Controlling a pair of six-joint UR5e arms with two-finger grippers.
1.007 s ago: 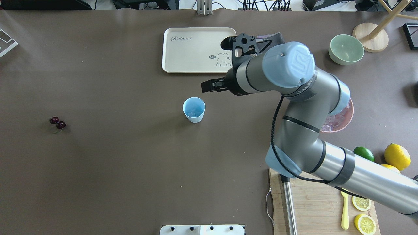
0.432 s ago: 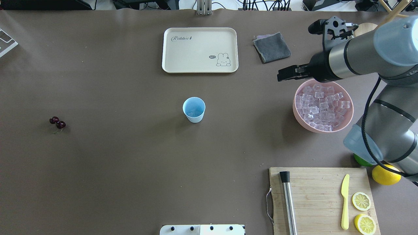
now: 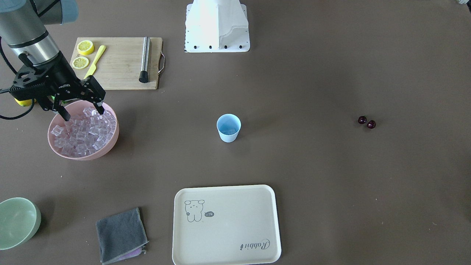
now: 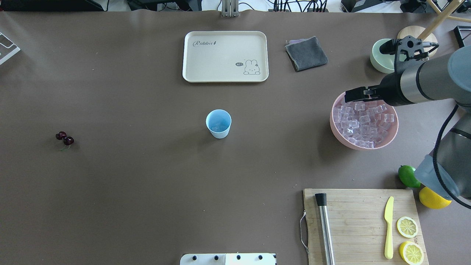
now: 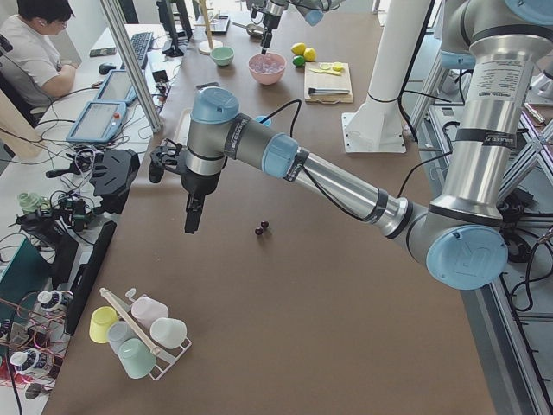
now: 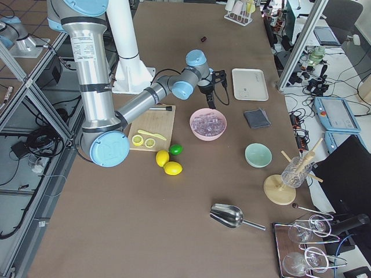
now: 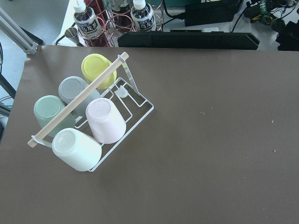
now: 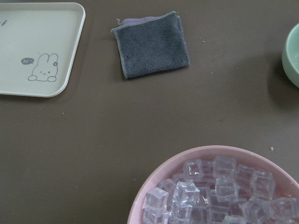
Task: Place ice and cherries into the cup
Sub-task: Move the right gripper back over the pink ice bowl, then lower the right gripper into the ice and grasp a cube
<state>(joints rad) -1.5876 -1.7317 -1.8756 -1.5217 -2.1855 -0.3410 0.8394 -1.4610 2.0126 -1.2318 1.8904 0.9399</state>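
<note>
Now | right hand (image 3: pixel 82 112) spread wide, empty | moved from cup (image 3: pixel 228 127) to above ice (image 3: pixel 81 135)

Clear glassy ice (image 4: pixel 364 123), glossy cherries (image 4: pixel 64 138), smooth plastic cup (image 4: pixel 218 123), wooden board (image 4: pixel 362 224), grey cloth (image 4: pixel 306 53)

place: robotics lab | 2 grey-and-blue jointed robot arms (image 5: pixel 346 186) on a white pedestal (image 3: pixel 217 25) | long brown-covered bench (image 4: pixel 147 184) | seated operator in a white shirt (image 5: pixel 34 54) beside the bench | blue-framed touchscreen pendant (image 5: pixel 97 121) | aluminium frame posts (image 5: pixel 130 60) | black cable tangles (image 6: pixel 33 142)
</note>
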